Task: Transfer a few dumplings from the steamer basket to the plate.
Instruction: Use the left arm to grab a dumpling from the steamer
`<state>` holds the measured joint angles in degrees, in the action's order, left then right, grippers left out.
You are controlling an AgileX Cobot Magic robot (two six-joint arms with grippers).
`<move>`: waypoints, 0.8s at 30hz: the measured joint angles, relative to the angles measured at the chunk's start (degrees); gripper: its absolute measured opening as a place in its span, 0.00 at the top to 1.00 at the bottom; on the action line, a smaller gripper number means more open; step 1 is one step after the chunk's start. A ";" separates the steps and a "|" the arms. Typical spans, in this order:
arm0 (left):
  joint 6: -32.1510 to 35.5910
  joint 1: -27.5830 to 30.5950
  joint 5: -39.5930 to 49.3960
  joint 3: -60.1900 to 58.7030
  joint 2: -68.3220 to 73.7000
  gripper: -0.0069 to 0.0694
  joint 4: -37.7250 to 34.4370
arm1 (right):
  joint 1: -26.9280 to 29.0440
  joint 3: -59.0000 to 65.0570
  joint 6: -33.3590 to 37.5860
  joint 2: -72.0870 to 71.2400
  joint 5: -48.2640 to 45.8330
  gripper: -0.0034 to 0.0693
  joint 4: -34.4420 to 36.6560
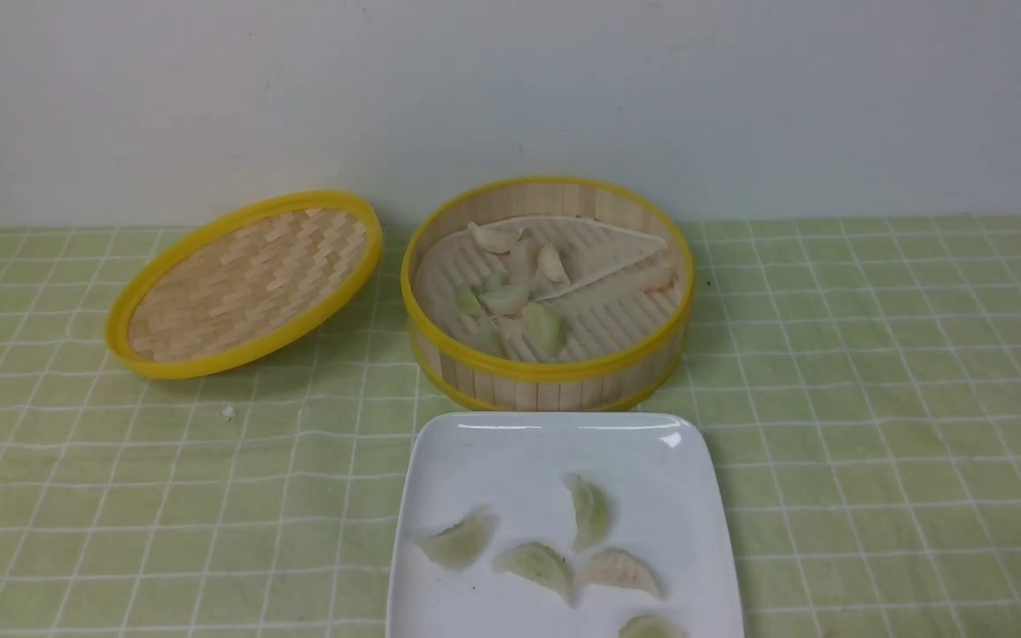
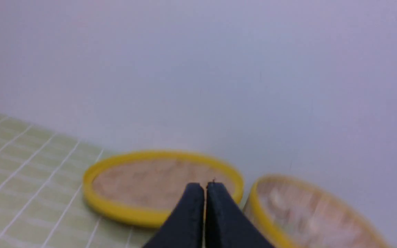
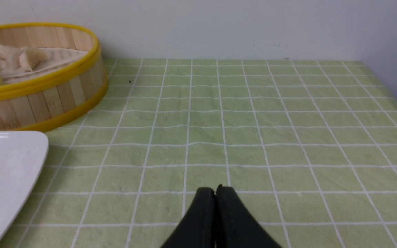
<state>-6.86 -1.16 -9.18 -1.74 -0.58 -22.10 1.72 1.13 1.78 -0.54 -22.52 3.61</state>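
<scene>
Both arms sit clear of the food and empty: the left gripper [image 2: 204,187] and the right gripper [image 3: 215,191] each have their fingers pressed together on nothing. Nearest, the plate [image 1: 475,461] holds five dumplings [image 1: 535,567]. Just behind it, the steamer basket [image 1: 546,368] holds several more on its paper liner [image 1: 617,252]. The lid [image 1: 245,283] lies to its left.

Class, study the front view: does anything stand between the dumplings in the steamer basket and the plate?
Only the near wall of the steamer basket, which the dumplings must be lifted over. The plate sits directly in front of it, its far edge bare. The lid lies off to the left.
</scene>
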 joint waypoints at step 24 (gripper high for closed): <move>-7.91 0.00 48.69 51.00 36.12 0.92 14.00 | 0.00 0.59 -14.14 0.00 21.05 0.97 39.60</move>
<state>-14.77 -1.16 39.51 49.26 35.53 -8.10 1.72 1.71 -12.36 -0.54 -1.46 43.21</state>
